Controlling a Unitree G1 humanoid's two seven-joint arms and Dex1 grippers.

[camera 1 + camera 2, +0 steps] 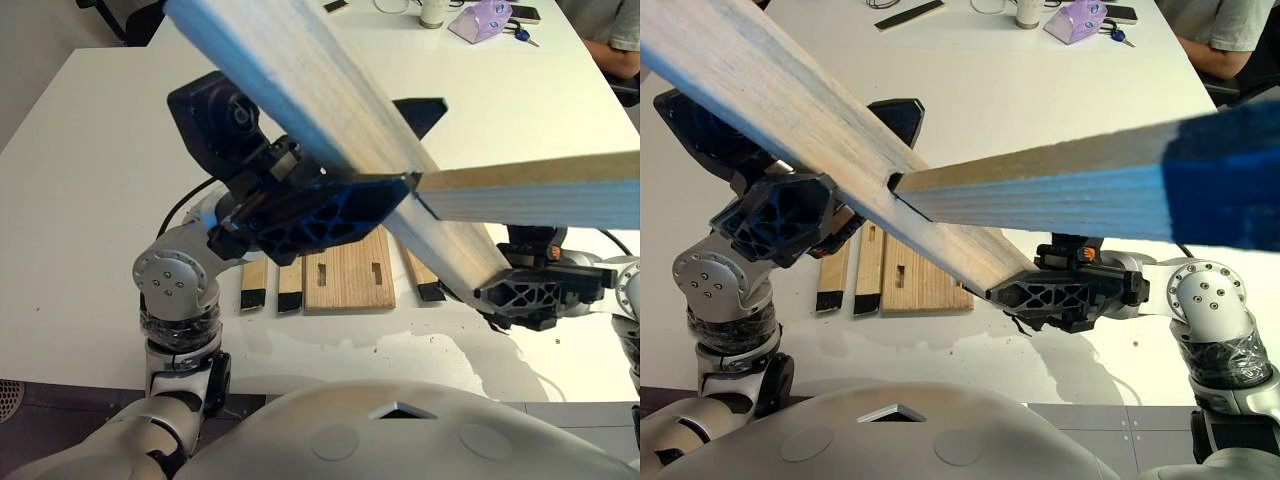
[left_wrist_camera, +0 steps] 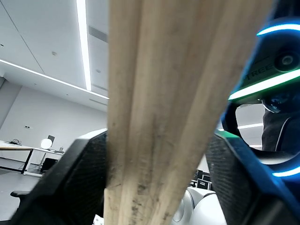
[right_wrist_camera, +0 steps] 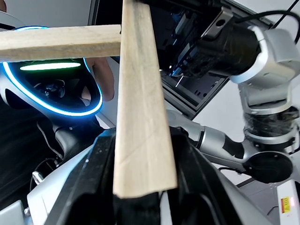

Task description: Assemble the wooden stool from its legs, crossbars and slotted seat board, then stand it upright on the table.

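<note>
Gripping one wooden leg (image 1: pixel 320 100), both end effectors (image 1: pixel 418 145) (image 1: pixel 497 277).

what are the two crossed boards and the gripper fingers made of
Diagonal board and crossing board: apparently bare pale wood, visible grain, blue paint toward one end. Left gripper fingers: probably matte dark plastic, judging by moulded lattice ribs.
</note>
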